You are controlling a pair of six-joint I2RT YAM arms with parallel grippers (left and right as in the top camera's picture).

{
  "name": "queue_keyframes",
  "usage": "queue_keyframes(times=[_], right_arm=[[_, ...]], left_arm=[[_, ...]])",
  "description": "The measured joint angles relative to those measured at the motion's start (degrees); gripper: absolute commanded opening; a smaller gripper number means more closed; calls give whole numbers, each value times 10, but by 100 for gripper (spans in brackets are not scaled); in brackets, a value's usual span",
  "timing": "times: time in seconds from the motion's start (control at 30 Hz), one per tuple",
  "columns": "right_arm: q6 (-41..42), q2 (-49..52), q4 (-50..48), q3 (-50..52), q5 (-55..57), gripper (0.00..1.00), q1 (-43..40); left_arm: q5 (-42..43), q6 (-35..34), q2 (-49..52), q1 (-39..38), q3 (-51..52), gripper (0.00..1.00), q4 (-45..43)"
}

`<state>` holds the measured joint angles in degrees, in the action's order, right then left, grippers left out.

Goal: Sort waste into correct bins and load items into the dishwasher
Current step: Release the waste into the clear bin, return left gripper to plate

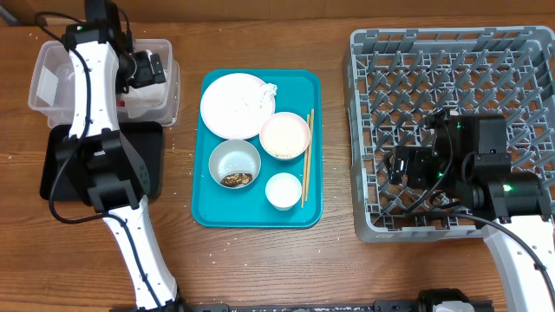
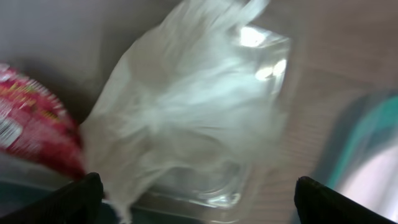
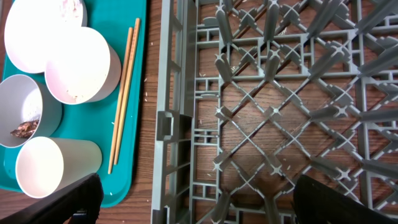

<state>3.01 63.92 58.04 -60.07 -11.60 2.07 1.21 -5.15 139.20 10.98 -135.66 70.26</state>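
Napkin (image 2: 186, 106) is sitting crumpled in the clear tub (image 1: 36, 95) beside the red wrapper (image 2: 31, 124), just ahead of the left jaws, which are standing wide and empty (view blurred). Right jaws are hanging wide and empty over the dish rack (image 3: 165, 124). Chopsticks (image 3: 124, 93) are lying on the teal tray (image 3: 134, 186) left of the rack wall, long axis parallel to it. The right arm is nearer, so it is the likely one to pick them.
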Motion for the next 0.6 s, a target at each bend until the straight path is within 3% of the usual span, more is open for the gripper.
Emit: queue_keyframes(times=[0.17, 0.33, 0.6], right_arm=[[0, 0, -2, 0, 0, 100, 0], [0, 0, -1, 0, 0, 100, 0], [0, 0, -1, 0, 0, 100, 0]], left_arm=[[14, 26, -17, -47, -54, 100, -1], [16, 44, -44, -146, -78, 100, -14], [2, 56, -41, -267, 5, 99, -64]])
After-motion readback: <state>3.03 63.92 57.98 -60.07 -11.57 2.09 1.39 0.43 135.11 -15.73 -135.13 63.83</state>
